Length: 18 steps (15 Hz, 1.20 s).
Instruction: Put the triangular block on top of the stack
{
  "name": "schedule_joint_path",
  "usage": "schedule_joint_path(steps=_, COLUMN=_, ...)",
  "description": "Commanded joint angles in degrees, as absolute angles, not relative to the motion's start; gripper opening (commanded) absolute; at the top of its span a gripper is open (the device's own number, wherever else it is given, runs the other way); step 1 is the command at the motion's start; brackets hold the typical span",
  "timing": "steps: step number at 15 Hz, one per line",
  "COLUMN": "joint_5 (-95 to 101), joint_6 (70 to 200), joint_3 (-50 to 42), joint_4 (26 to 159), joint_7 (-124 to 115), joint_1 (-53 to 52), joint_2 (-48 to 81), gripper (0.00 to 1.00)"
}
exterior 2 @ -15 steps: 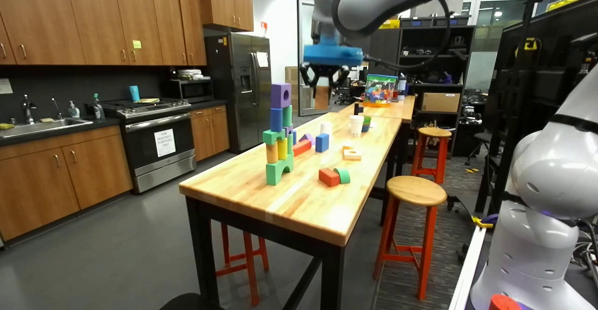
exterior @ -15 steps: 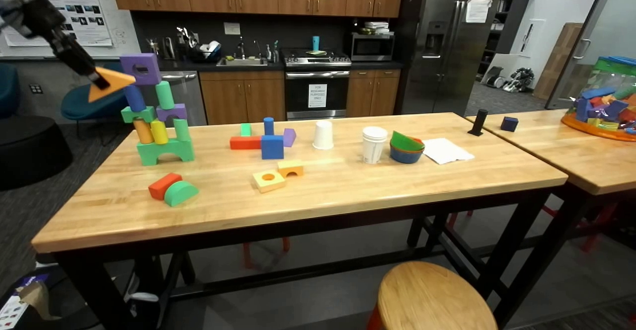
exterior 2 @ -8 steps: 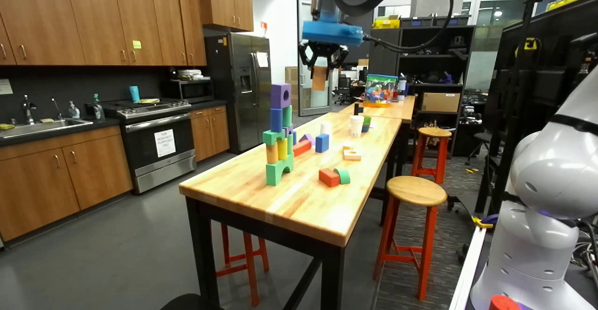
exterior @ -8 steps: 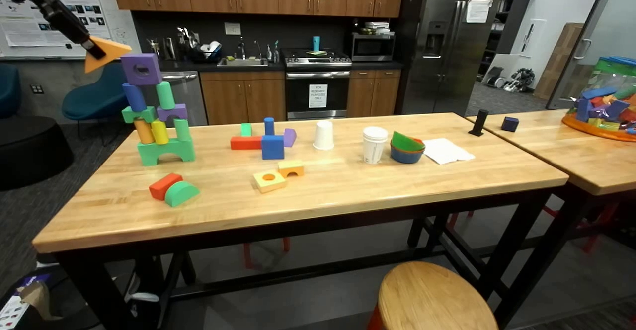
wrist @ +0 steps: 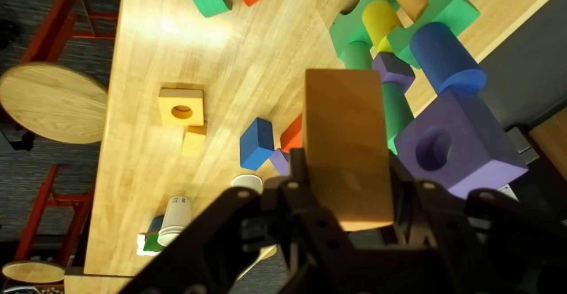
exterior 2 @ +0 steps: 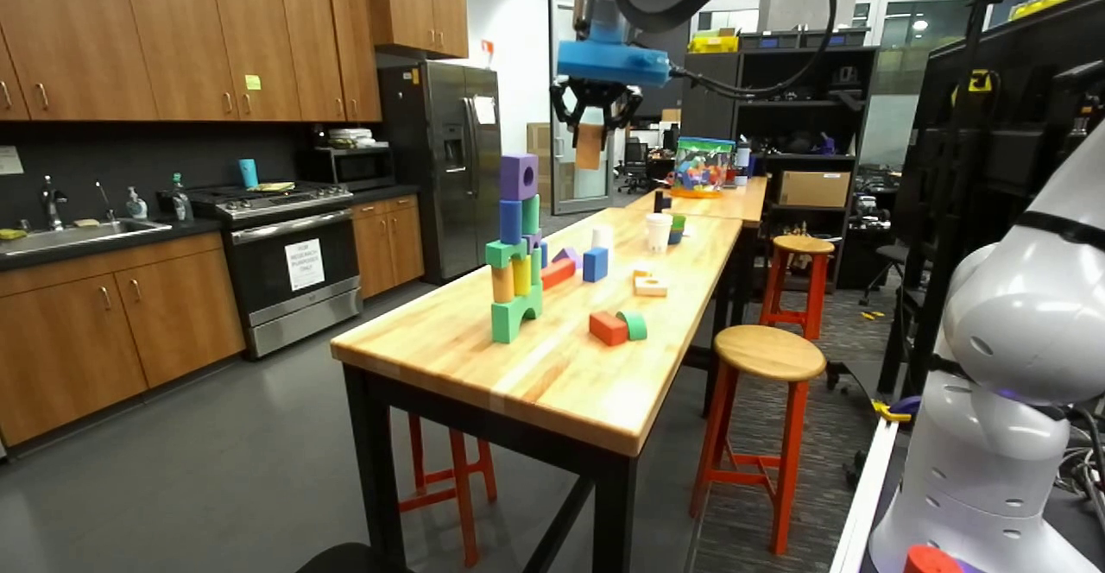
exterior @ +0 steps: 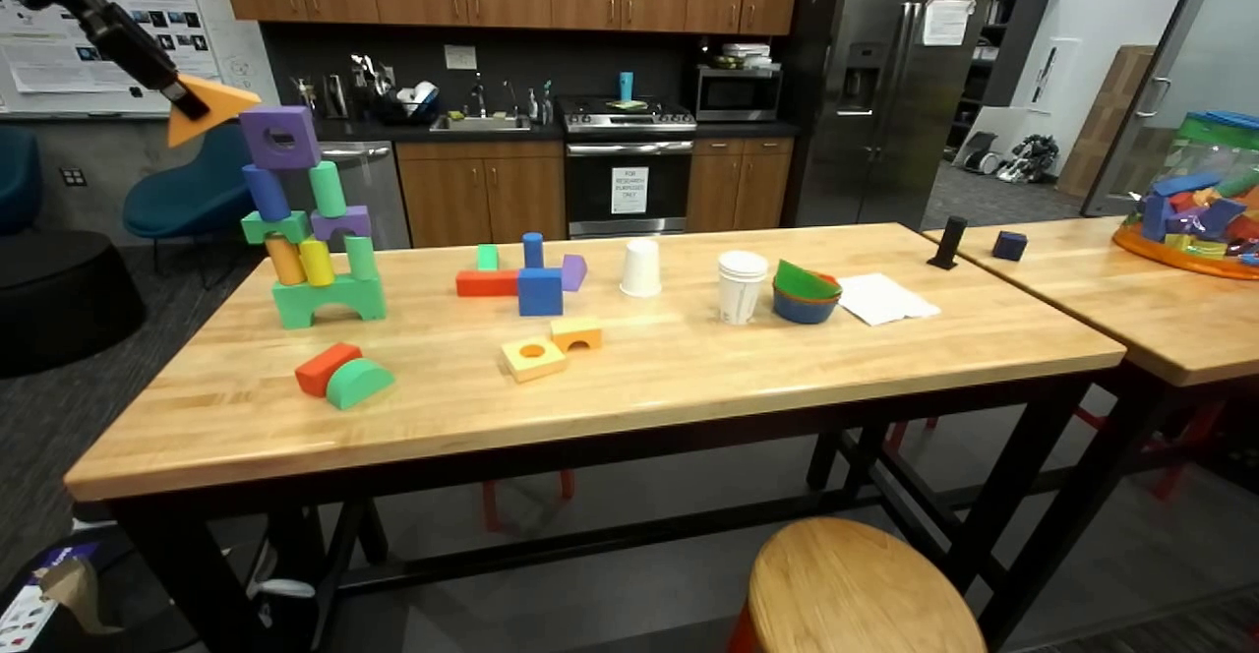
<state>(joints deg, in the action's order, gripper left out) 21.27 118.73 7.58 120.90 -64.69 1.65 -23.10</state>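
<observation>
The orange triangular block (exterior: 231, 100) is off the table, pinched between the fingers of my gripper (exterior 2: 590, 136). In the wrist view the triangular block (wrist: 343, 121) fills the space between both fingers and hides part of the table. The stack (exterior: 329, 294) rises from a green arch to a purple block with a round hole (exterior 2: 519, 178) at its top. In an exterior view the held wedge hangs beside that purple top, at about its height, with a gap between them. From the wrist, the purple top (wrist: 460, 148) lies right of the wedge.
Near the stack lie a red block (exterior: 327, 369) and a green half-round (exterior: 358, 383). Farther along are a blue block (exterior: 539, 292), a long red block (exterior: 486, 283), yellow pieces (exterior: 534, 358), white cups (exterior: 740, 289) and bowls (exterior: 805, 309). The table's edge runs close behind the stack.
Over the past second my gripper has risen with the wedge, from beside the upper stack to about the purple top's height. During the last half second it has barely moved.
</observation>
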Motion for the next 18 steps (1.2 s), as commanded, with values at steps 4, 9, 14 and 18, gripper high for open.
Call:
schedule_joint_path(steps=4, joint_5=4.5, joint_6=118.5, joint_3=5.3, joint_4=115.9, joint_7=-59.8, joint_1=-0.2, joint_2=-16.8, gripper=0.16)
schedule_joint_path(steps=9, joint_5=-3.1, joint_6=116.2, joint_3=4.7, joint_4=114.1, joint_7=-58.8, joint_1=0.9, joint_2=-15.5, gripper=0.41)
schedule_joint_path(steps=14, joint_5=-4.7, joint_6=114.2, joint_3=3.8, joint_4=110.8, joint_7=-58.7, joint_1=0.8, joint_2=-13.7, gripper=0.41)
schedule_joint_path(steps=18, joint_5=-5.1, joint_6=114.5, joint_3=3.8, joint_4=111.3, joint_7=-59.3, joint_1=0.9, joint_2=-13.8, gripper=0.16)
